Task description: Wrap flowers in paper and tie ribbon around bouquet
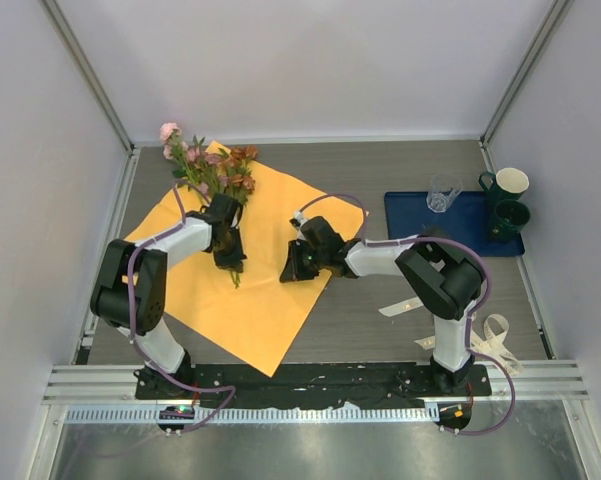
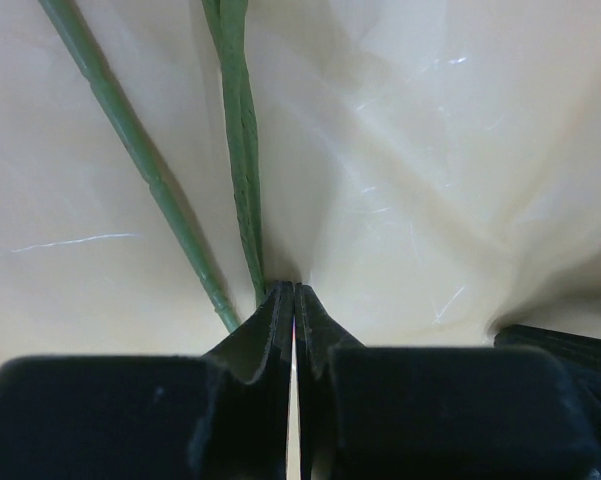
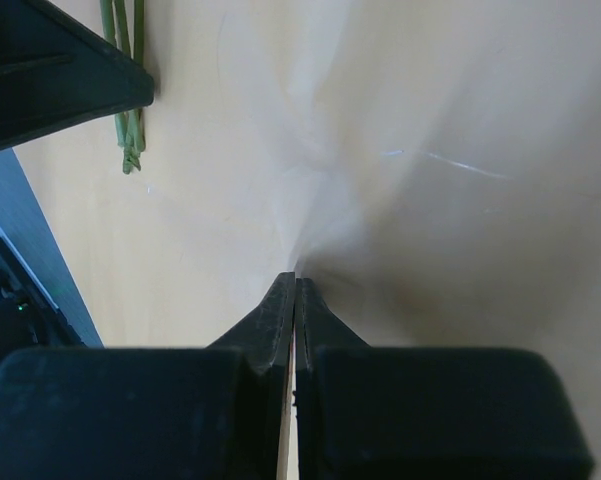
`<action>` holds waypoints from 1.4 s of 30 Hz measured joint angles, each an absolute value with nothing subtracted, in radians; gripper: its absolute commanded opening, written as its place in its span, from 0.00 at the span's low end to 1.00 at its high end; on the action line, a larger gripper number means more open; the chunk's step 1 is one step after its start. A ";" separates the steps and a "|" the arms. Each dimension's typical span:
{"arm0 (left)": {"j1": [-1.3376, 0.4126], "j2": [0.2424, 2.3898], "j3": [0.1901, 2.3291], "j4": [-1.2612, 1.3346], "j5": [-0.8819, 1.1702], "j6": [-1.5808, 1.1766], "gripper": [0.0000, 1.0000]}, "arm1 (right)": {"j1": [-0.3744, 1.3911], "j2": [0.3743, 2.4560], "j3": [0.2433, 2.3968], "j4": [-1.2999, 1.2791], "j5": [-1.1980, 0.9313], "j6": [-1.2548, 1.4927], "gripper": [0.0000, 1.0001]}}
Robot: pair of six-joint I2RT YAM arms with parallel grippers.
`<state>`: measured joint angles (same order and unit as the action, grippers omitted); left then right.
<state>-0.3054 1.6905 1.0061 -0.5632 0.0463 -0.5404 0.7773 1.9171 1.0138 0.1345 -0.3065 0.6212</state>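
Step in hand, as we read it: the start of the wrap, with stems pinned and not yet covered by the sheet. The large bright orange sheet of paper [image 1: 250,315] lay as a diamond at left-centre of the top view. The small bunch of artificial flowers with pink and brown blooms and green leaves [image 1: 208,165] lay on its upper corner, blooms past the edge and stems running down toward the middle.

The left gripper [image 1: 230,258] sat on the stem ends with its jaws closed. In its wrist view two thin green stems [image 2: 242,150] ran left of the tips and under the left finger, so we logged it as pinning the flowers. The right gripper [image 1: 292,268] was near it on the sheet, also closed. Paper puckered out from its tips, so we took it as pinching the paper.

To do this well, we judged: keep the stems pinned, carry the pinched fold low and slowly over them, and avoid dragging the sheet from under the blooms. The paper could tear at the pucker.

Hard to tell:
- Whether the left jaws caught paper under the stems.
- How much paper sat inside the right jaws.
- True paper colour in the wrist views, which washed the orange out to cream.
- The full run of the narrow cream-white ribbon [image 1: 497,335], which lay at lower right, well apart and partly behind the right arm.
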 measured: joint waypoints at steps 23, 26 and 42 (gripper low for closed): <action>-0.305 0.875 0.801 -0.624 0.233 -0.756 0.65 | 1.450 1.545 0.992 -0.291 0.095 0.126 0.69; -0.305 0.783 0.733 -0.638 0.252 -0.809 0.61 | 1.449 1.562 0.989 -0.325 0.177 0.137 0.69; -0.506 0.913 0.476 -0.506 0.230 -0.964 0.00 | 1.278 1.358 0.504 0.060 0.109 1.075 0.56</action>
